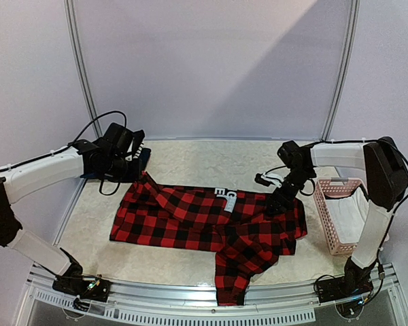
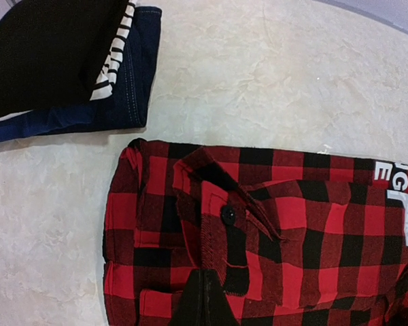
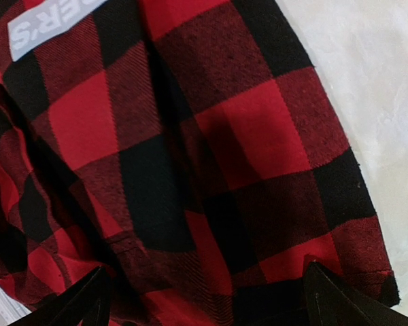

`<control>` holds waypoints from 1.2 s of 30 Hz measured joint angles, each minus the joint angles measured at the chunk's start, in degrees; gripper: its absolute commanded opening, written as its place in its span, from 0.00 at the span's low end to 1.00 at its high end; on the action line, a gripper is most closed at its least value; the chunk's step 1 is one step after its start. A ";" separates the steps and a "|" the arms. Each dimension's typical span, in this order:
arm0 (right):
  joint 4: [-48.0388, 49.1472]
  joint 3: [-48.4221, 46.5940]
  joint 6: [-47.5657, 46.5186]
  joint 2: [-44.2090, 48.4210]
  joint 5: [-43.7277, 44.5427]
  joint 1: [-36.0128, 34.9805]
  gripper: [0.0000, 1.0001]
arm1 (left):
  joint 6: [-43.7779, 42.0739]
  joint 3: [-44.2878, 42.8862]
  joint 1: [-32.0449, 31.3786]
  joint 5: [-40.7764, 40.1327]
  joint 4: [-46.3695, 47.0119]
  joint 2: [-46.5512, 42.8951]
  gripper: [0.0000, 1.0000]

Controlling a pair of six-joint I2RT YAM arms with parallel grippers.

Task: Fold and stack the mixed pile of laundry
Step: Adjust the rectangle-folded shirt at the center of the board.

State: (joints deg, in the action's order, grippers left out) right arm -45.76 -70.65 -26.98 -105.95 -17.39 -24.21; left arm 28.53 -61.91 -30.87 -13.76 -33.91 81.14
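Plaid shirt (image 1: 211, 224) lies spread for folding; left gripper (image 2: 202, 300) closed upper left, right gripper (image 3: 207, 288) wide at right

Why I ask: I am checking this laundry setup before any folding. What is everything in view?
shirt: one, red and black checked, spread across the middle of the table, one part reaching the near edge.
folded clothes: two, a black one with black and white stripes at its edge on a navy one, back left of the table.
basket: one, pink slatted plastic, right side of the table, something white inside.
table: one, cream marbled, under it all.
left hand: one, black, shut, at the shirt's left end.
right hand: one, black, open wide, over the shirt's right end.
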 measured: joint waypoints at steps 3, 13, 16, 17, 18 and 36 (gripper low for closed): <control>0.24 -0.13 0.61 -0.11 1.36 0.02 0.99 | -0.04 0.04 -1.01 -2.47 -1.20 0.00 0.00; 0.90 -1.42 2.23 -0.11 2.16 1.62 0.98 | 0.02 2.40 -2.12 -8.63 -4.39 -3.98 0.00; 0.92 -1.53 2.51 -0.20 2.34 1.88 0.98 | 0.20 2.47 -2.19 -8.68 -4.55 -3.72 0.00; 0.90 -1.62 2.56 -0.26 2.38 1.90 0.98 | 0.31 2.51 -2.27 -8.66 -4.63 -3.45 0.00; 0.92 -1.68 2.60 -0.26 2.38 1.99 0.98 | 0.44 2.58 -2.47 -8.63 -4.63 -3.10 0.00; -0.50 -2.25 2.54 -0.15 1.51 2.78 0.99 | 3.63 6.29 -3.67 -6.14 -15.30 3.67 0.48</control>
State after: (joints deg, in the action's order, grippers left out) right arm -46.26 -72.90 -24.45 -106.10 -15.88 -21.43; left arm 32.16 -55.61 -34.54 -19.90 -49.21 84.82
